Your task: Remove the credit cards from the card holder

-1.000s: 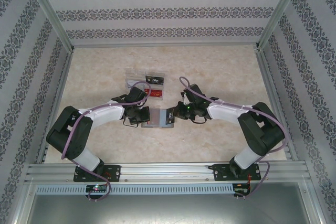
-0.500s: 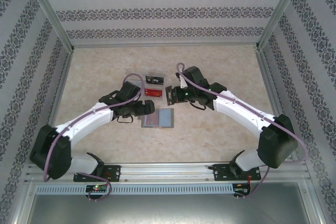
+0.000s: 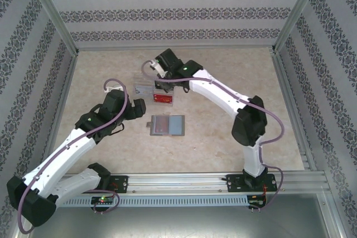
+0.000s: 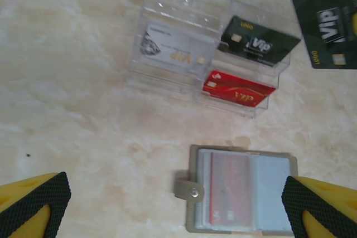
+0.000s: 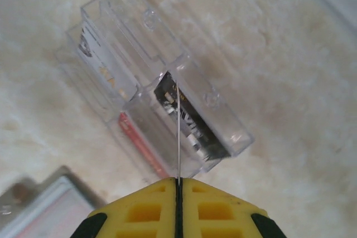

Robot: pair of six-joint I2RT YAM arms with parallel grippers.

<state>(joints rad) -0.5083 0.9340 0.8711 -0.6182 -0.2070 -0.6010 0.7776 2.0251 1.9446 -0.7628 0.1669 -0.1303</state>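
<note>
The card holder (image 3: 167, 125) (image 4: 242, 190) lies open on the table, with a red credit card (image 4: 231, 188) in its inner slots. My left gripper (image 3: 141, 110) (image 4: 175, 210) is open just left of the holder and holds nothing. Its fingertips (image 4: 33, 202) frame the holder's snap tab. My right gripper (image 3: 163, 81) (image 5: 178, 181) is shut on a black credit card (image 4: 329, 20) (image 5: 178, 132), seen edge-on above the clear tray (image 5: 223, 121). The tray holds a whitish card (image 4: 175, 51), a black card (image 4: 257, 42) and a red card (image 4: 237, 88).
The clear tray (image 3: 142, 90) stands just beyond the card holder, mid-table. Patterned walls and metal frame posts (image 3: 53, 12) enclose the marble tabletop (image 3: 234, 76). The right arm's forearm (image 3: 223, 96) stretches across the table right of the holder.
My left gripper opened and drew back left from the holder. My right gripper carried the black card from the holder up to the tray.
</note>
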